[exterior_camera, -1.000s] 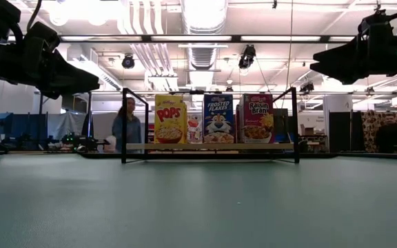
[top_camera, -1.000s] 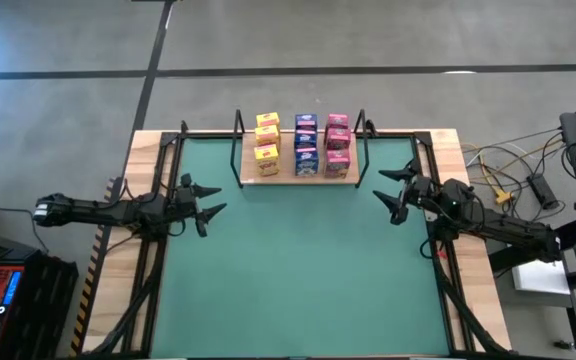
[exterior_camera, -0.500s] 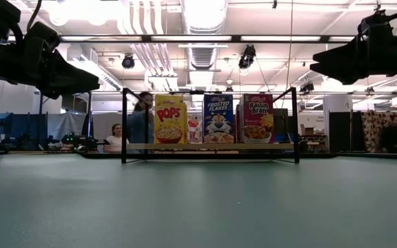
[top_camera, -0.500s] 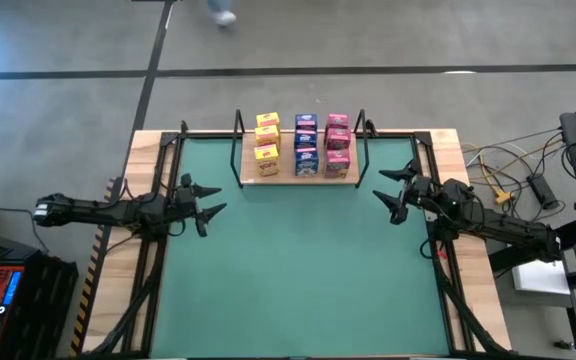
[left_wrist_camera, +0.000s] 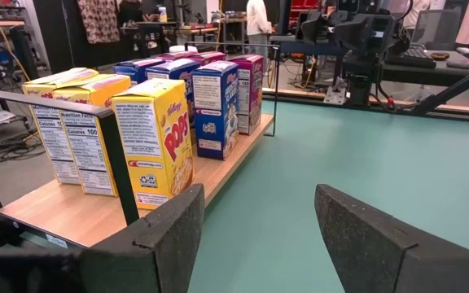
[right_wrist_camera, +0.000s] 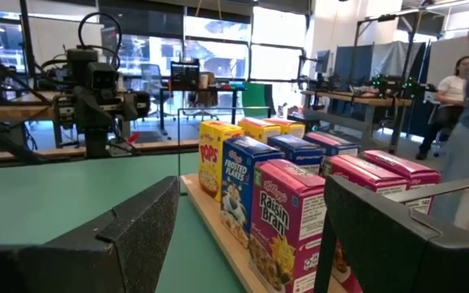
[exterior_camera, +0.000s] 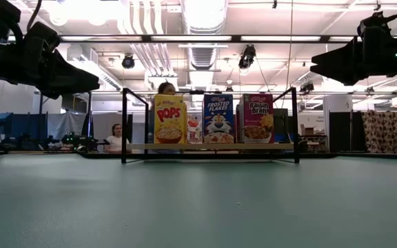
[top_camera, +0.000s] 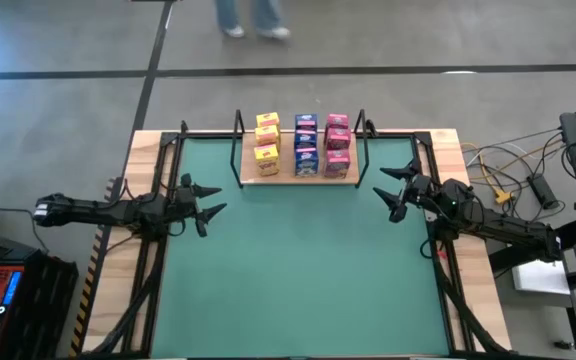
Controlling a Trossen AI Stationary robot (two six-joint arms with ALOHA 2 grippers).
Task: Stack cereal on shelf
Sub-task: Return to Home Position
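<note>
Well, all nine cereal boxes (top_camera: 306, 145) stood on the shelf (top_camera: 280, 168) at the far edge of the green mat (top_camera: 288, 270), in yellow, blue and pink columns running front to back. Both claws hung spread and empty. The left gripper (top_camera: 215, 199) sat off the yellow side, the right gripper (top_camera: 380, 186) off the pink side, about equally near. Heading home looked like a simple pull away from the shelf.
</note>
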